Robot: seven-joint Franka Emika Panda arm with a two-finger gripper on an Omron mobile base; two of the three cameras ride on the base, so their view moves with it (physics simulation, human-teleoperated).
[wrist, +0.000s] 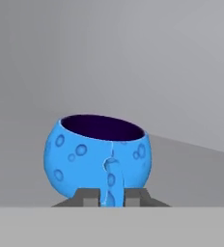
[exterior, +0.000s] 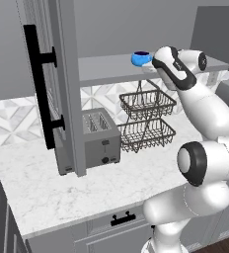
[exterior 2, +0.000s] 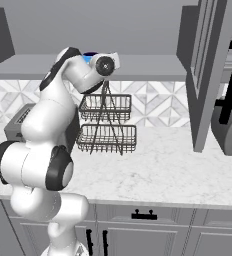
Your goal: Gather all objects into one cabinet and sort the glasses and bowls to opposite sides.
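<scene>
A small glossy blue cup (wrist: 98, 154) with a dark inside, one of the glasses, stands upright on a plain light grey shelf (exterior: 106, 66). Its handle points at me in the hand view. My gripper (wrist: 112, 195) is shut on that handle, one fingertip on each side. From the left base view the cup (exterior: 141, 58) sits just left of my hand, and the gripper (exterior: 152, 61) reaches it at shelf height. In the right base view a sliver of the cup (exterior 2: 90, 55) peeks over the hand. The bowls are out of view.
Below the shelf a two-tier wire basket (exterior: 147, 118) stands on the marble counter (exterior: 87, 192), with a toaster (exterior: 100, 138) to its left. An open grey door with a black handle (exterior: 42, 89) hangs at the left, and another door (exterior 2: 203, 75) at the right.
</scene>
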